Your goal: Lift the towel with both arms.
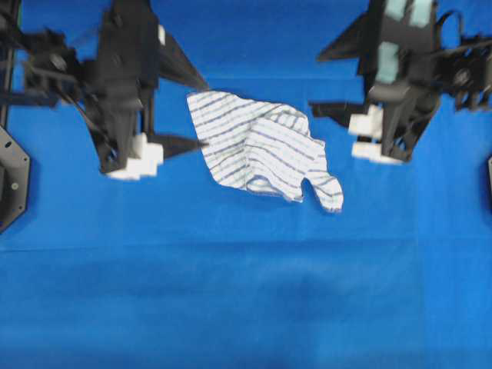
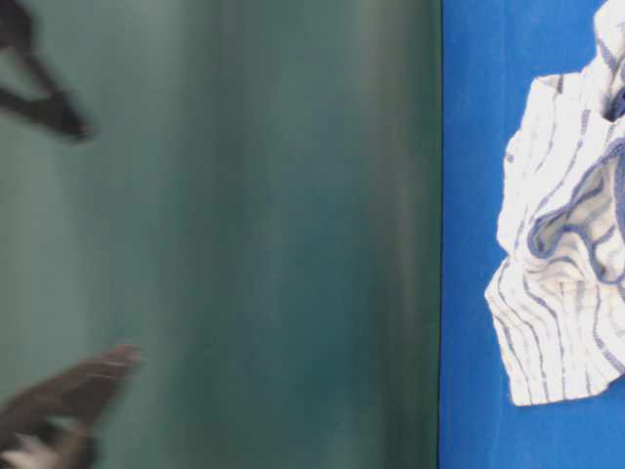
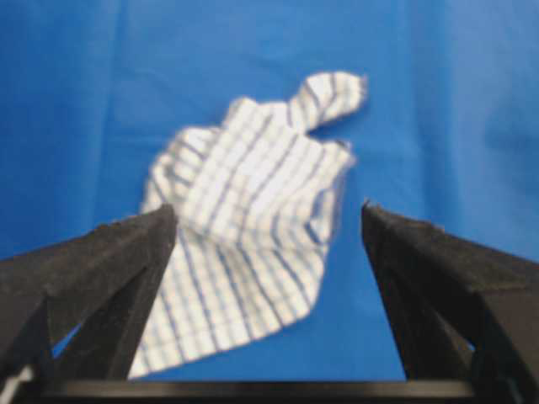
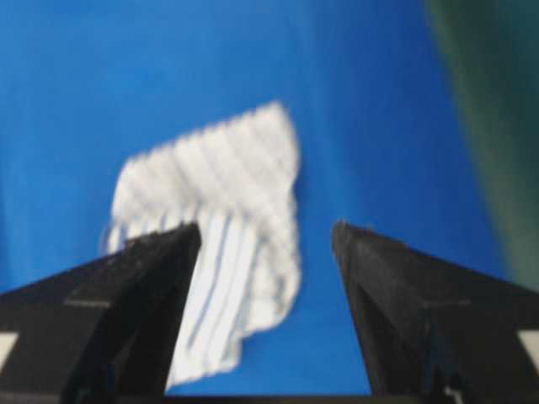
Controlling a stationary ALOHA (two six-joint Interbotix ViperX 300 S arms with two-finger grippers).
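The towel lies rumpled on the blue desk. Both the left gripper and right gripper flank it, jaws wide and seemingly empty. Each should pinch its nearest edge, then rise together.

Blk arms, white blocks

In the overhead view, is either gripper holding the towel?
No: the towel lies crumpled on the blue cloth, with the left gripper and right gripper open beside it.
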